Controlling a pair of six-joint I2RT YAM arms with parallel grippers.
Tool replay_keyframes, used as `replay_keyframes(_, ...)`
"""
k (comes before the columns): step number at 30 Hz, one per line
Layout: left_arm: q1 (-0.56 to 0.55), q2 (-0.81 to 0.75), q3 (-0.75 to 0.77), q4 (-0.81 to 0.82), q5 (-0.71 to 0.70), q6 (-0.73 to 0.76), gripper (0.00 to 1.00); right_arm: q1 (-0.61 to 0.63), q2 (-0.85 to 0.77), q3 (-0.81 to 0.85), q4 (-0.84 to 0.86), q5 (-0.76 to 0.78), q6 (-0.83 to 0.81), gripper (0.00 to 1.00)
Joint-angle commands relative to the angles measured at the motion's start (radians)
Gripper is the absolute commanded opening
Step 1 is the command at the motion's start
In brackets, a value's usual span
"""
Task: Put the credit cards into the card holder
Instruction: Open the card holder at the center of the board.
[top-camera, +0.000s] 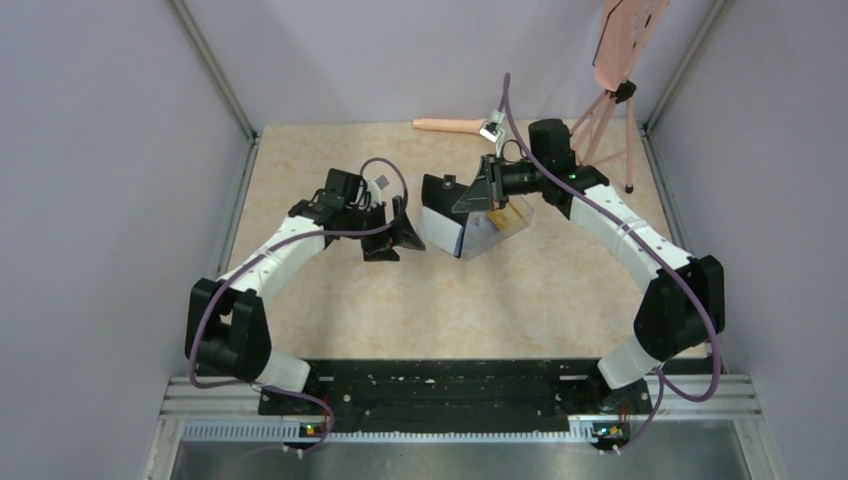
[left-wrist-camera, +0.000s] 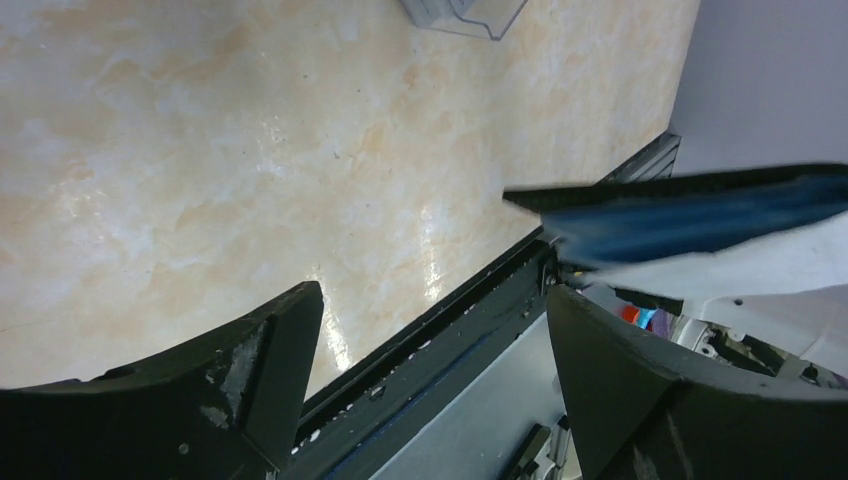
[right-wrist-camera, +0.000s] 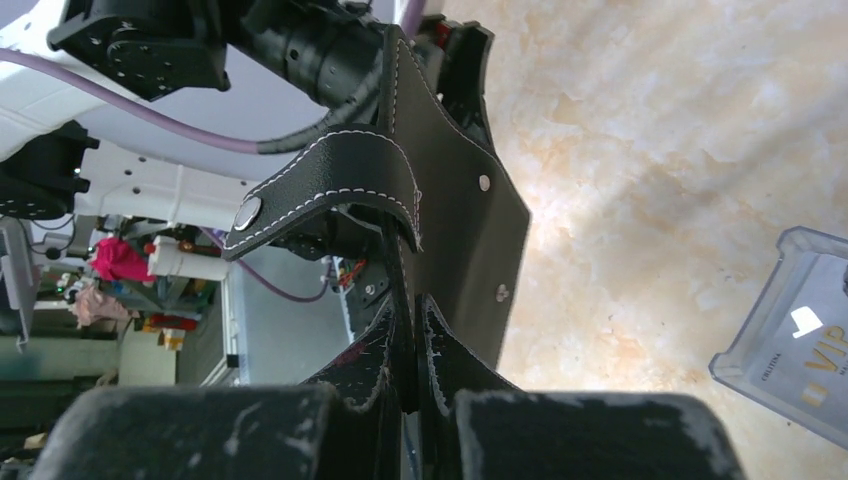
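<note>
The card holder (right-wrist-camera: 445, 200) is black leather with white stitching, its snap tab curled over. It hangs on edge above the table's middle, partly open with a blue inside, pinched in the right gripper (right-wrist-camera: 412, 395). The credit cards (top-camera: 507, 216) lie in a clear box (right-wrist-camera: 770, 300) just beside it – one yellow-orange, one grey with gold print.

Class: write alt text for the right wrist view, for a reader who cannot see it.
The right gripper is shut on a black card holder, held upright with its clasp tab curling left. Behind it is the left arm; at right a clear box lies on the table.
</note>
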Motion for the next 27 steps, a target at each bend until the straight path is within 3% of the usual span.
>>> replay_keyframes(1, -0.033, 0.014, 0.033, 0.027, -0.036, -0.016, 0.87, -0.002, -0.039, 0.009, 0.056, -0.065, 0.013, 0.00)
replay_keyframes(18, -0.034, 0.011, 0.053, 0.029, -0.176, -0.052, 0.85, -0.002, -0.031, -0.011, 0.053, -0.094, 0.012, 0.00)
replay_keyframes(27, -0.034, -0.032, 0.068, 0.102, -0.083, -0.058, 0.69, -0.002, -0.028, -0.024, 0.028, -0.090, -0.006, 0.00)
